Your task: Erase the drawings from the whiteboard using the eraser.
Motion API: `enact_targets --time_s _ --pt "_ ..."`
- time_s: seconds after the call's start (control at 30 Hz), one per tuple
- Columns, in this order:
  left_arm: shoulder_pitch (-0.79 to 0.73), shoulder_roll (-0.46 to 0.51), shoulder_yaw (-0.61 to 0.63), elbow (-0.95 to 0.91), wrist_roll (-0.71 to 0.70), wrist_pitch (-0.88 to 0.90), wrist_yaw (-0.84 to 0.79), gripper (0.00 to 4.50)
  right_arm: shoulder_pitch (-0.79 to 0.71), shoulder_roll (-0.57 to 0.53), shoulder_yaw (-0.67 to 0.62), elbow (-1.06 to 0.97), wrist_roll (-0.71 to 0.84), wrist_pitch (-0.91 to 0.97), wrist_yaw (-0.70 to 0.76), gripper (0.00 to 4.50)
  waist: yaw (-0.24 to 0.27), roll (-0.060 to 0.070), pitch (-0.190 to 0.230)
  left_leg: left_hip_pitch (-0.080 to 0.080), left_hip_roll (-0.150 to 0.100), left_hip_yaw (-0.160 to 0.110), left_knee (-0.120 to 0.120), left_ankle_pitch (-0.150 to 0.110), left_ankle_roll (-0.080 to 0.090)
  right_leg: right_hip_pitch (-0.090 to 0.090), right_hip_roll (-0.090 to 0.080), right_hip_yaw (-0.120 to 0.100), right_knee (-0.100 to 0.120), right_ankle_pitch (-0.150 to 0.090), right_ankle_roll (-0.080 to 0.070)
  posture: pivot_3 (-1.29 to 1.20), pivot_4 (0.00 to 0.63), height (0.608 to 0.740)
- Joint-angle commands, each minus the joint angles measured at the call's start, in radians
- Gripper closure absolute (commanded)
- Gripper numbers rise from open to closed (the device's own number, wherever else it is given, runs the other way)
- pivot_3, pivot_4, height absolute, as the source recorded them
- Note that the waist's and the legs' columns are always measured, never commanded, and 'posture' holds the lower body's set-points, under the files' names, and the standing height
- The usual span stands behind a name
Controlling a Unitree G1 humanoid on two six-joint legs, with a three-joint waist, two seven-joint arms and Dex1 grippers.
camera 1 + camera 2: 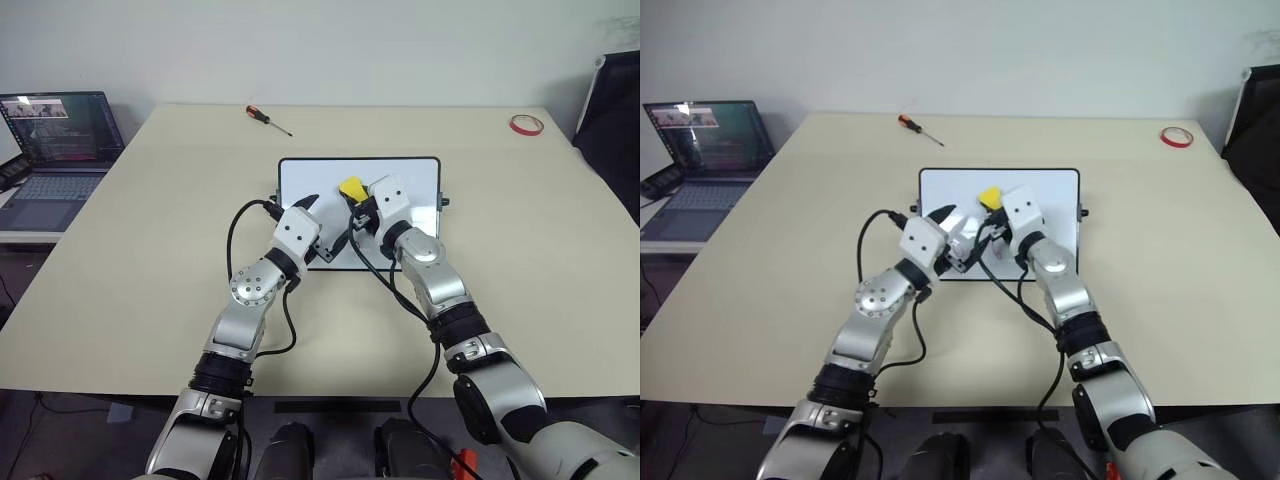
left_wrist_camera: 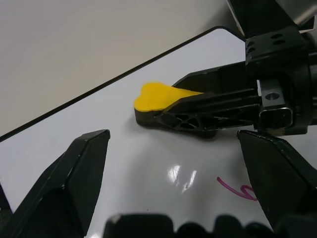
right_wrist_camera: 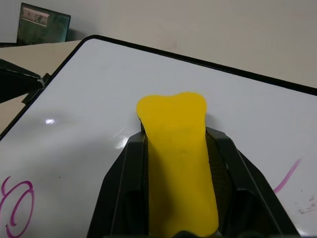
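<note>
Right gripper [image 3: 173, 198] pinches the eraser [image 3: 176, 148] tight, flat on the whiteboard [image 1: 410, 175] mid-surface. Left gripper [image 2: 173, 168] hovers open above the near edge, by drawings [image 2: 237, 189].

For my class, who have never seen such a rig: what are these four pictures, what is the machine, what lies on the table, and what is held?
A two-armed humanoid robot. Two pictures come from its head, looking down; the other two from cameras on its wrists. On the beige table lies a whiteboard with pink drawings. The right gripper is shut on a yellow eraser over the board. The left gripper is open and holds nothing. Farther back: a screwdriver, a red tape ring, and a laptop beside the table.
</note>
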Motion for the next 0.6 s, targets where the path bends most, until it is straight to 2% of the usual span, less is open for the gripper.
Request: enact_targets --time_s 0.03,0.13,0.6 --pt "-0.008 -0.008 -0.005 -0.038 0.003 -0.008 0.007 0.0 -0.031 -0.045 -0.028 0.025 -0.053 -0.001 -0.102 3.3 0.002 0.0 0.0 0.0 0.0 0.0 0.0 0.0 0.0 0.0 0.0 0.0 0.0 0.0 0.0 0.0 0.15 0.74" --pt "-0.017 -0.013 -0.009 -0.029 0.002 -0.011 0.004 0.0 -0.013 -0.073 -0.037 0.018 -0.075 0.015 -0.152 3.3 0.012 0.0 0.0 0.0 0.0 -0.001 0.0 0.0 0.0 0.0 0.0 -0.001 0.0 0.0 0.0 0.0 0.15 0.74" --pt "-0.032 -0.017 -0.01 -0.016 -0.003 -0.02 -0.01 0.0 0.169 -0.14 -0.052 -0.168 -0.07 0.091 -0.165 3.3 0.027 -0.001 0.0 0.0 -0.001 -0.002 0.0 0.0 0.0 0.003 -0.001 -0.003 -0.002 0.0 0.0 0.0 0.15 0.74"
